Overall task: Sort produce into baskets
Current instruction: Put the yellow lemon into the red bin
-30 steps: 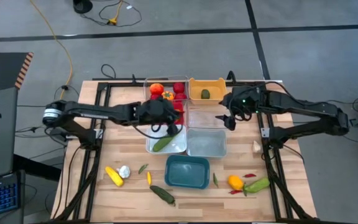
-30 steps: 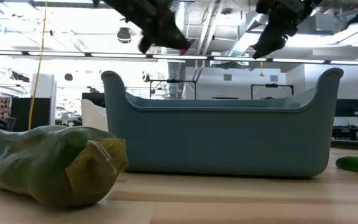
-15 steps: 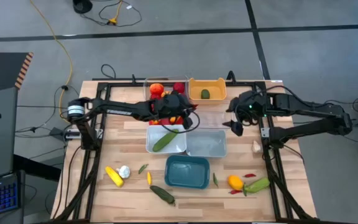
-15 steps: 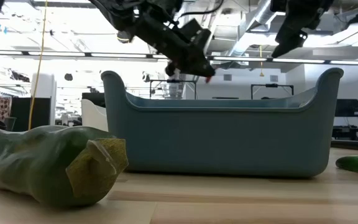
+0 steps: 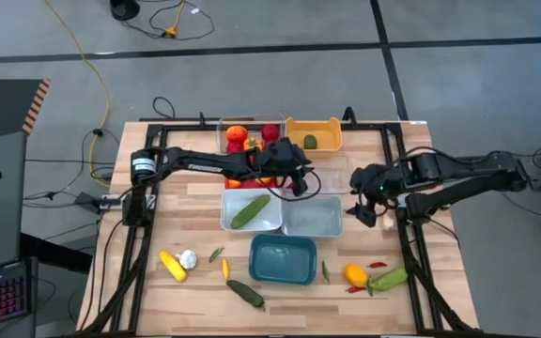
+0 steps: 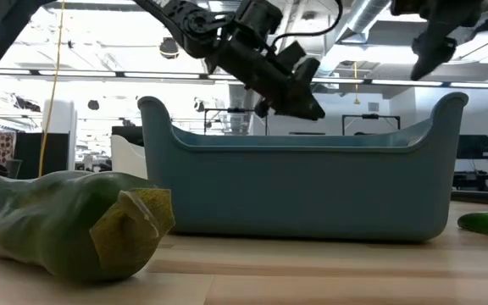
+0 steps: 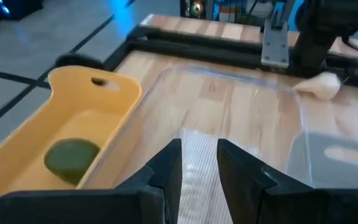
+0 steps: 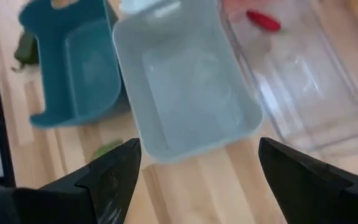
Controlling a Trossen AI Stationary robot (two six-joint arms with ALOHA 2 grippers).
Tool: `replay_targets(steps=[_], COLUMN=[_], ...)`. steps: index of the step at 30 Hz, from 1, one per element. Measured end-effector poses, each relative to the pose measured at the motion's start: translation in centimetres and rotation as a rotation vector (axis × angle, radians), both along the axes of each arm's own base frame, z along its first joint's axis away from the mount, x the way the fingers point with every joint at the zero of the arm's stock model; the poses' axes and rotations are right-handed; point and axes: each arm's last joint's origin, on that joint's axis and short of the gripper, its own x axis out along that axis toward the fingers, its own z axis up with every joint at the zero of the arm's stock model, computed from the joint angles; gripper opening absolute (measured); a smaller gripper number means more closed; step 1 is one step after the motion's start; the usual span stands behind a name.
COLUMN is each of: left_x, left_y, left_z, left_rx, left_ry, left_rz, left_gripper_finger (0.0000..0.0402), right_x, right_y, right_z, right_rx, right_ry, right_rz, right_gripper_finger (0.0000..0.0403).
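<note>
A red chili (image 8: 263,20) now lies in the clear tray (image 7: 241,118) beside the orange tray (image 7: 73,124) — half a second ago the left gripper (image 7: 197,163) carried something red there. One more piece looks sorted. That gripper hovers over the clear tray, fingers slightly parted, holding nothing. The right gripper (image 8: 194,165) has pulled back from the grey-blue tray (image 8: 185,81) — spread wide, released.

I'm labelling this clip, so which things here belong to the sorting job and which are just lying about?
Job:
- teal basket
- orange basket holding a green piece
- white basket with a cucumber
- loose garlic, yellow corn
- left gripper, right gripper

Lying about:
- yellow cable on the floor
- black frame on the table
</note>
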Motion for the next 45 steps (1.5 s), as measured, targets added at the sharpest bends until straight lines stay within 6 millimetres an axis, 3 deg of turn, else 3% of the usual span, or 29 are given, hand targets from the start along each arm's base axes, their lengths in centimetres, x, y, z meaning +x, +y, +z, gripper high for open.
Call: replay_targets(steps=[11,26,34,45], left_x=[0.4,0.1,0.1,0.0], left_y=[0.8,0.6,0.6,0.6], left_z=[2.7,2.1,2.1,1.9], left_rx=[0.065,0.055,0.052,0.047], left_ry=[0.009,0.082,0.083,0.106], left_rz=[-0.012,-0.020,-0.020,-0.020], left_gripper_finger=[0.0090,0.0089,0.0089,0.0089], right_x=[-1.1,-0.5,0.6,1.2], right_y=[3.2,8.3,9.7,10.6], right_z=[-2.1,-4.0,-4.5,-5.2], right_rx=[0.138,0.238,0.265,0.370], right_ry=[0.148,0.232,0.203,0.297], right_rz=[-0.102,-0.097,-0.059,-0.021], right_gripper_finger=[0.0351,0.0351,0.0351,0.0367])
